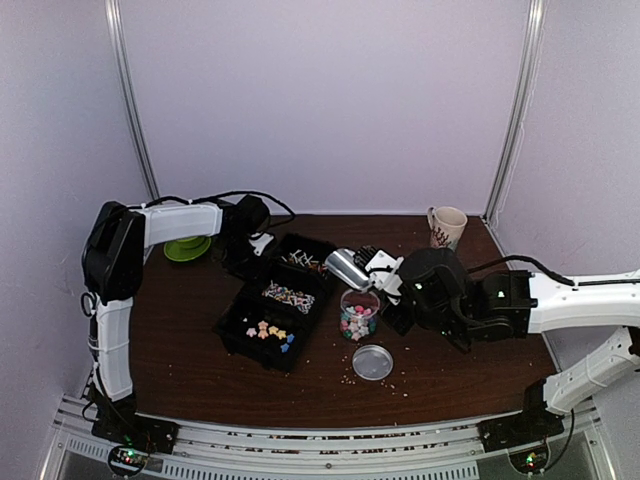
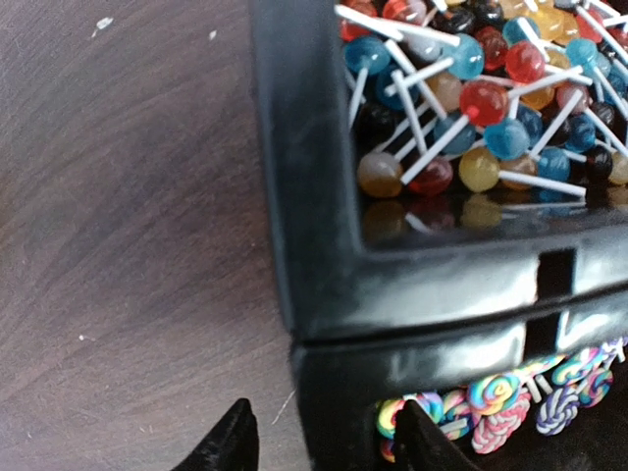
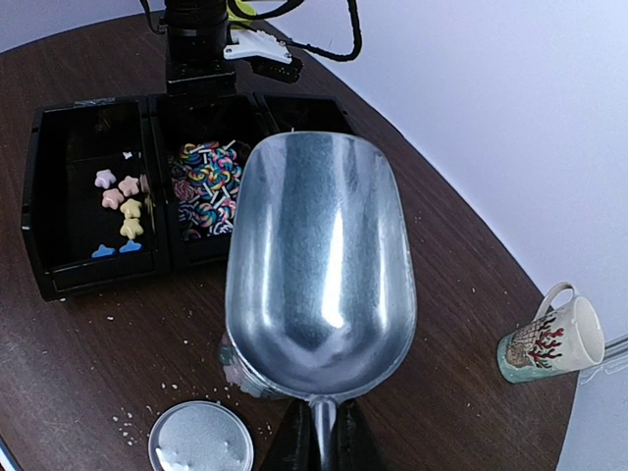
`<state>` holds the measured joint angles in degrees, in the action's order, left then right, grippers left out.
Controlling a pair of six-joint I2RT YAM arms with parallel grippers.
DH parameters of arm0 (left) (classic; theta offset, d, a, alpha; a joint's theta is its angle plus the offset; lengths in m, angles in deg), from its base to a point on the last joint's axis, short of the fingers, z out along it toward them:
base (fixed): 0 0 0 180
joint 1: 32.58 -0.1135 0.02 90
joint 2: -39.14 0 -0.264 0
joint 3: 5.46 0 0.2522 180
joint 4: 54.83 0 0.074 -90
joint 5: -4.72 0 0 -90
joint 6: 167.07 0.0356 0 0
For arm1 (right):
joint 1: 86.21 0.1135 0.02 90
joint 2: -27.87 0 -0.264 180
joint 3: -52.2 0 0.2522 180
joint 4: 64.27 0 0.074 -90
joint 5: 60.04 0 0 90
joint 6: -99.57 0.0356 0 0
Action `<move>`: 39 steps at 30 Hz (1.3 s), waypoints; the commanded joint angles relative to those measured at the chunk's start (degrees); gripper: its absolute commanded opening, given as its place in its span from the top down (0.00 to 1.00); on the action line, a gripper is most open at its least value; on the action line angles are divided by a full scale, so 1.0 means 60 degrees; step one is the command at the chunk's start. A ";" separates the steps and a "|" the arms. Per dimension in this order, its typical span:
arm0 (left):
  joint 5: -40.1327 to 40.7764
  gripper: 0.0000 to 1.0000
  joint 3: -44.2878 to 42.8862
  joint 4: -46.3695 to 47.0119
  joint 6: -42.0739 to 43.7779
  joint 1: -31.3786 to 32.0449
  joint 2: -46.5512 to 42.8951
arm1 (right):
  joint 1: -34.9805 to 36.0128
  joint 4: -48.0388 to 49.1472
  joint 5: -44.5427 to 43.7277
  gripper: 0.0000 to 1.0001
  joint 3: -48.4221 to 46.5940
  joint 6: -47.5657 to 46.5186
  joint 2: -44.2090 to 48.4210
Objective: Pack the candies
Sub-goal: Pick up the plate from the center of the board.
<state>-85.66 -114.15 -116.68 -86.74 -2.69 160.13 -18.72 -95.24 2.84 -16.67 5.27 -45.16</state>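
— Right wrist view: how do the candies (image 3: 118,196) look?
— Small pastel stars, pink, yellow and blue, are seen in one end compartment of the tray (image 3: 98,280); more are piled in the jar (image 1: 359,313).
— And the tools?
— The right tool (image 3: 319,442) is clamped on a scoop (image 3: 319,275) over the jar; the left tool (image 2: 324,432) is spread astride the tray's wall.

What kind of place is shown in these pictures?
Probably a robot test cell: plain white walls, two arms bolted at a wooden table, and staged candy trays with a metal scoop.
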 commanded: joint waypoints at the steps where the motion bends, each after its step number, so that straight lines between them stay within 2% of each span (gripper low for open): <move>1: -0.0220 0.57 -0.0291 0.0002 0.0101 -0.0045 0.0174 | -0.0039 -0.0055 0.0067 1.00 -0.0100 0.0144 -0.0097; 5: -0.0223 0.65 -0.0262 0.0007 0.0110 -0.0035 0.0189 | -0.0034 -0.0145 0.0091 1.00 -0.0173 0.0144 -0.0183; 11: -0.0304 0.67 -0.0276 0.0002 0.0116 -0.0043 0.0369 | -0.0034 -0.0178 0.0110 1.00 -0.0247 0.0069 -0.0090; 13: -0.0293 0.75 -0.0251 0.0003 0.0117 -0.0043 0.0399 | -0.0027 -0.0192 0.0102 1.00 -0.0261 0.0056 -0.0094; 17: -0.0262 0.83 -0.0252 0.0003 0.0098 -0.0032 0.0420 | -0.0031 -0.0270 0.0121 1.00 -0.0317 0.0056 -0.0174; 22: -0.0207 0.99 -0.0239 -0.0024 0.0075 -0.0037 0.0269 | -0.0027 -0.0517 0.0210 1.00 -0.0461 -0.0036 -0.0189; 32: -0.0629 1.00 0.0119 -0.0198 -0.0141 -0.0045 -0.0609 | -0.0038 -0.1163 0.0292 1.00 -0.1073 -0.0165 -0.0222; 39: -0.2747 1.00 0.1200 0.0409 -0.0732 -0.0222 -0.1626 | -0.0035 -0.1359 0.0379 1.00 -0.1268 -0.0163 -0.0167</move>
<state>-91.52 -109.50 -116.84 -88.23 -3.23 156.98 -18.72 -102.26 4.59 -22.20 4.79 -46.41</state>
